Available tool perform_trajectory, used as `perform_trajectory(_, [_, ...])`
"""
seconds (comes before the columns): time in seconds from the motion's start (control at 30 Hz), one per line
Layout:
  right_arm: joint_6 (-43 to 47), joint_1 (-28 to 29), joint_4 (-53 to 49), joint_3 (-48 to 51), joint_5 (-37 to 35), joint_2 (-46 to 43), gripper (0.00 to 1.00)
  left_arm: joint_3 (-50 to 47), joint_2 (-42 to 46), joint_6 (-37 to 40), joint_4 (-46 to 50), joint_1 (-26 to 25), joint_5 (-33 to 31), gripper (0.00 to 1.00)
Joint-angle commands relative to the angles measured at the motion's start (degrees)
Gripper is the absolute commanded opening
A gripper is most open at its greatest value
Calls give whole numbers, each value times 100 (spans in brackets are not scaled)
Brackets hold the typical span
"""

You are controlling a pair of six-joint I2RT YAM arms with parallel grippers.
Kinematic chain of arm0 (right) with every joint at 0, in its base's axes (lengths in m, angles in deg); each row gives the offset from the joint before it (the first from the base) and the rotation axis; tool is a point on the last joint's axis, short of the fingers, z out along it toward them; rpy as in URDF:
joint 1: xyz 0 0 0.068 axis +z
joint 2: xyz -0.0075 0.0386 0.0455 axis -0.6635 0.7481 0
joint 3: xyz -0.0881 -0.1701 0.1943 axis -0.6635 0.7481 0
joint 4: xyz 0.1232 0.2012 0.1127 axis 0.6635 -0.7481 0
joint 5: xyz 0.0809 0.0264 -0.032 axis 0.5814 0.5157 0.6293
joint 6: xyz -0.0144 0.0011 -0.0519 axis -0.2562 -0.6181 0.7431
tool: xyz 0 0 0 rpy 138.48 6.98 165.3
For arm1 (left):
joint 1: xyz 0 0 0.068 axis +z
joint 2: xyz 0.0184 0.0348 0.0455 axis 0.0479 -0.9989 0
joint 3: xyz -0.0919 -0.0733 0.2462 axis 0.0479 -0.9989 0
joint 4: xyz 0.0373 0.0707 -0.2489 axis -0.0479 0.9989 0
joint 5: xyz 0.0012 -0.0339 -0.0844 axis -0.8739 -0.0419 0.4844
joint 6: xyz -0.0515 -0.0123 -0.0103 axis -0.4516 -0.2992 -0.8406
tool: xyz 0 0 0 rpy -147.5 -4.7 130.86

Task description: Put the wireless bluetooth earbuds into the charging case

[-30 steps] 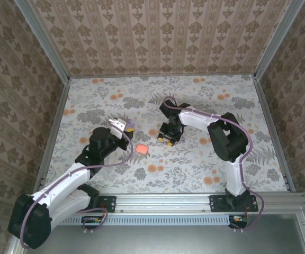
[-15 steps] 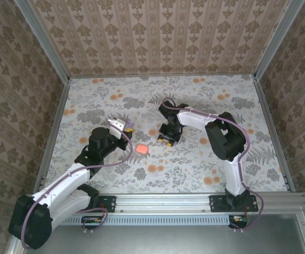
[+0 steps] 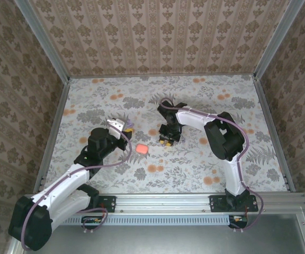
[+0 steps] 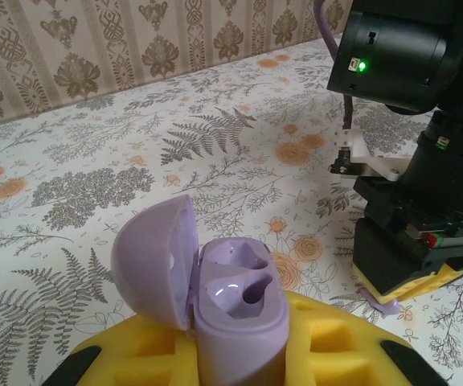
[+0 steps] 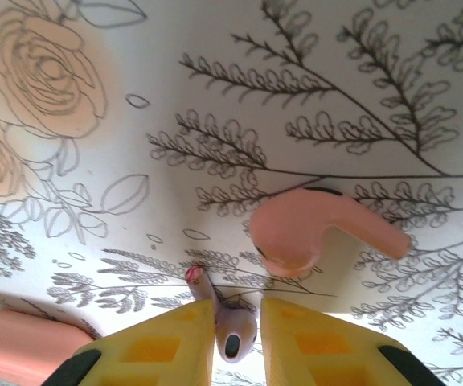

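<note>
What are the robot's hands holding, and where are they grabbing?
Left gripper holds the open purple case by its lower body. Right gripper pinches a purple earbud by its rounded head.

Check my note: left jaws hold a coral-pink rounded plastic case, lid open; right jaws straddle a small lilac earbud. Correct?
No: the held rounded plastic case is lilac, not coral-pink, per the left wrist view. The open lid and small lilac earbud are as stated.

This is a staged robot test cell, not a lived-in room. Damask-patterned panels [image 3: 158, 37] wall the floral-printed surface [image 3: 115, 174] on three sides, and aluminium rails [image 3: 205, 200] at the frame's bottom carry the left arm [image 3: 68, 182] and right arm [image 3: 229, 159].
</note>
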Motion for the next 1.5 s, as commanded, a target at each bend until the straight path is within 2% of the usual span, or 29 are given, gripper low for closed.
perform_trajectory(0.0, [443,74,-496,-124,-86,-30,22,-24,103,-54,43,36,93,15])
perform_trajectory(0.17, [788,127,-770,-136,43,-195,25,-11,109,-70,61,36,118,16])
perform_trajectory(0.37, [932,110,-1004,-408,-183,-418,31,7,138,-107,78,44,100,15])
perform_trajectory(0.77, [871,140,-1002,-1375,-16,287,32,110,172,-84,223,62,15,15])
perform_trajectory(0.87, [917,140,-1019,-1380,-8,405,35,129,222,-60,308,62,-3,16])
perform_trajectory(1.47, [889,245,-694,-980,212,669,35,112,222,-81,325,69,20,15])
